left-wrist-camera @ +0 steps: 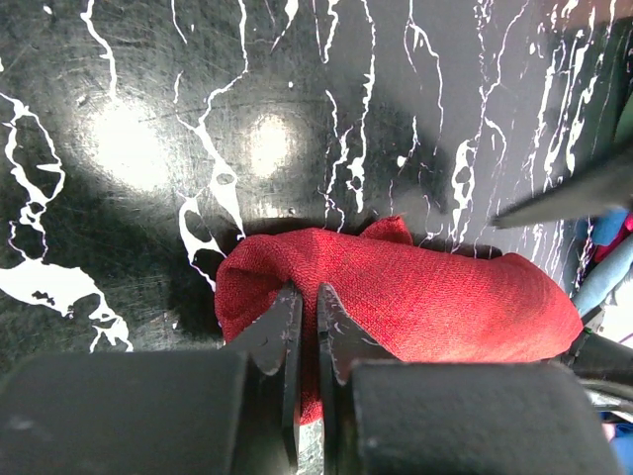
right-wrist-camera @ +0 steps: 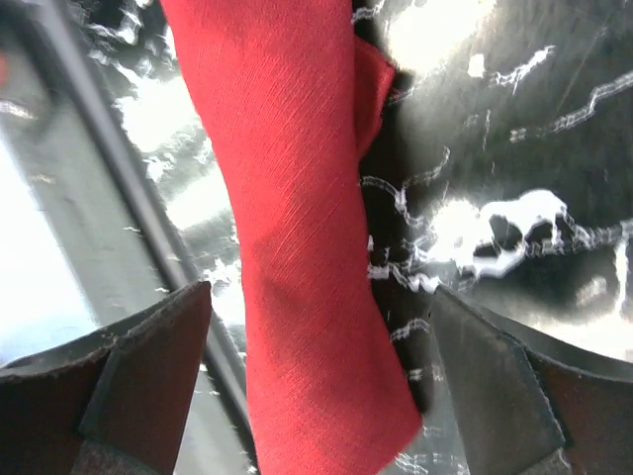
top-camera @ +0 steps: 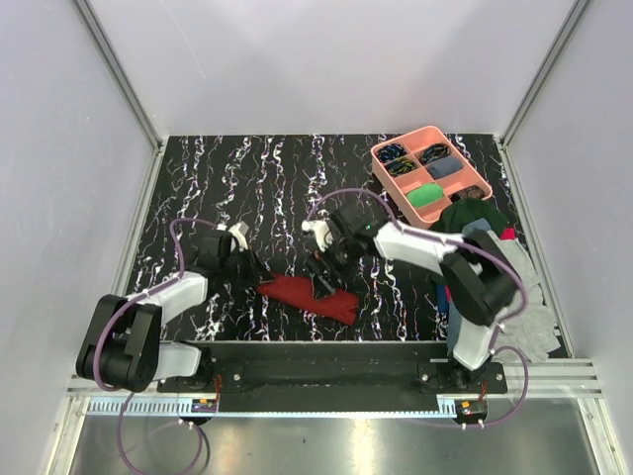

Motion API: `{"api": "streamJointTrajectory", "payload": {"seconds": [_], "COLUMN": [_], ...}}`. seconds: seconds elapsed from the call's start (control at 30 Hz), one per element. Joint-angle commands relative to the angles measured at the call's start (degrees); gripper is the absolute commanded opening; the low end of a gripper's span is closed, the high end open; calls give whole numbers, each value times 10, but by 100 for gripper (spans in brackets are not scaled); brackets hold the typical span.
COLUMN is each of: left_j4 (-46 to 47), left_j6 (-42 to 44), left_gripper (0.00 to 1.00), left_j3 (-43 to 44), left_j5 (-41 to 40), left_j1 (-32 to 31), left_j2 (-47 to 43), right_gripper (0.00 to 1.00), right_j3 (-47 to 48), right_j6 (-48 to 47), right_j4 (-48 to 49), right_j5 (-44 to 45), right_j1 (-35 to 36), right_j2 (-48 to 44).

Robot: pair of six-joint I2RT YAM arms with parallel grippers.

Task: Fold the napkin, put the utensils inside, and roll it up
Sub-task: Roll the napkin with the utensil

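napkin [top-camera: 336,305] | rolled tube, lying flat | long axis far-left to near-right

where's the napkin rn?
Top view: the napkin lies rolled up near the front edge of the table, about centre, its left end by the left claw and the open right claw over its middle.
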Motion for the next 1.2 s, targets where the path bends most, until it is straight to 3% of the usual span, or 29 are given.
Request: {"api": "streamJointTrajectory", "payload": {"seconds": [0.0,0.07,0.17,0.67,0.73,0.83,0.87,0.93,1.03,1.07,1.13,1.17], "left_j4": [-21,-27,-34,-68,-69,-68,-68,-67,-68,-72,-80,-83], "left_j6": [10,10,9,8,8,8,8,7,5,5,5,6], "left_gripper": [0,0,0,0,0,0,2,8,28,40,47,55], "left_j3": [29,33,38,66,71,78,79,88,100,103,113,117], "left_j5": [-15,-14,-14,-19,-14,-10,-7,-3,5,7,5,3], "left_j1": [-2,-2,-2,-1,-1,0,0,4,15,18,29,33], "left_j2": [17,21,26,43,45,43,41,38,29,25,14,11], "right_gripper": [100,100,100,100,95,70,61,55,43,42,37,36], "right_j3": [-74,-94,-119,-129,-128,-118,-113,-110,-105,-102,-98,-89], "right_j6": [-39,-40,-26,-28,-19,-6,-3,3,14,22,31,40], "right_j4": [61,98,138,153,147,130,125,115,107,107,101,96], "right_j5": [257,349,415,550,556,530,516,469,384,370,315,299], "right_j1": [104,153,181,282,282,280,276,267,232,221,187,176], "right_j2": [-104,-128,-137,-56,-47,-26,-19,-11,-6,-5,0,3]}}
